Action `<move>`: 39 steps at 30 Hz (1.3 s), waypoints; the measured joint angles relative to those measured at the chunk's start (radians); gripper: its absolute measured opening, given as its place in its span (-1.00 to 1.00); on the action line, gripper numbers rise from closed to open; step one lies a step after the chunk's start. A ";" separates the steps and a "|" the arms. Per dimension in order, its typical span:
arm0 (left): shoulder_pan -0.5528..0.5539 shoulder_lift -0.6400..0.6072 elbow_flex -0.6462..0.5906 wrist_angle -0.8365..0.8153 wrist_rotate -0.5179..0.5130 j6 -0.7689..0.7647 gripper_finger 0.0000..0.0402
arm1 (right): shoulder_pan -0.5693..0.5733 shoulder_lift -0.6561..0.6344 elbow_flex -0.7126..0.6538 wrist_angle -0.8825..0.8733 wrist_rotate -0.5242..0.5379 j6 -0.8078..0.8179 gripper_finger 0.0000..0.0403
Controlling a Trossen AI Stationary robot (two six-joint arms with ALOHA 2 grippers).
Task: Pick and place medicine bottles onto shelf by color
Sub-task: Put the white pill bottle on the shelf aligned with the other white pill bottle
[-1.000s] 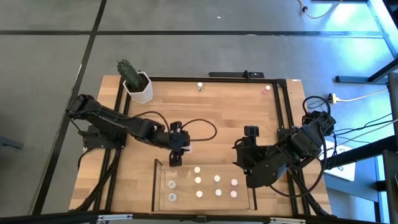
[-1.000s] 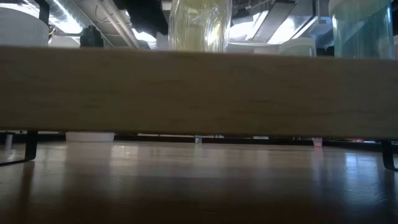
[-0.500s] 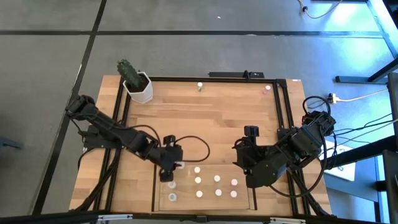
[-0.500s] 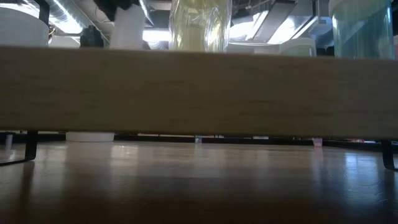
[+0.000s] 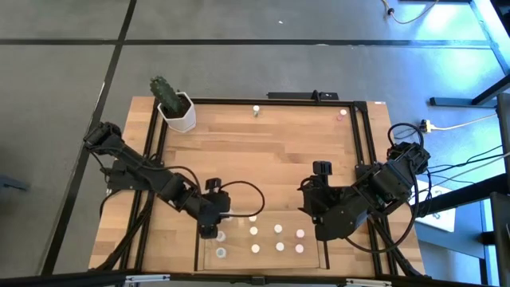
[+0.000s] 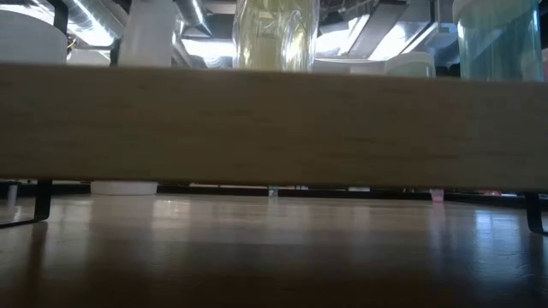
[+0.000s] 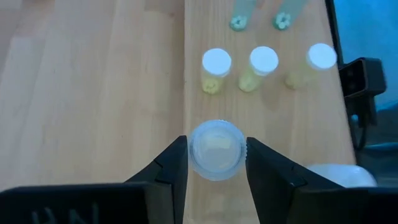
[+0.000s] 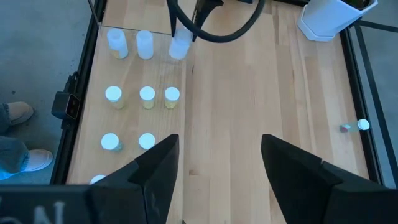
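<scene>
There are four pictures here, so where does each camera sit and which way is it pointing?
High view: above the table, looking straight down; both arms show.
Low view: at table-top height, looking level across; a wooden edge blocks the middle of it, and no arm shows.
Left wrist view: on the left arm, looking past the left gripper, shut on a bottle over the tray.
Right wrist view: on the right arm, looking past the open right gripper.
Shared: both wrist views show the capped bottles standing in the tray.
</scene>
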 joint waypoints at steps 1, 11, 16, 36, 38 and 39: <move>0.003 0.000 0.000 0.000 -0.002 0.018 -0.39 | 0.000 0.000 0.000 0.000 0.000 0.000 0.14; 0.081 0.000 0.000 -0.011 0.046 0.126 -0.39 | 0.000 0.000 0.000 0.000 0.000 0.014 0.14; 0.101 0.000 0.000 -0.012 0.118 0.129 -0.39 | 0.000 0.000 0.000 0.000 0.000 0.026 0.14; 0.029 0.016 0.000 0.007 0.020 0.094 -0.39 | 0.000 0.000 0.000 0.000 0.000 0.025 0.14; 0.037 0.021 0.000 0.011 0.010 0.098 -0.39 | 0.000 0.000 0.000 0.000 0.001 0.024 0.14; 0.043 0.026 0.001 0.022 0.008 0.113 -0.39 | 0.000 0.000 0.000 0.000 0.001 0.024 0.14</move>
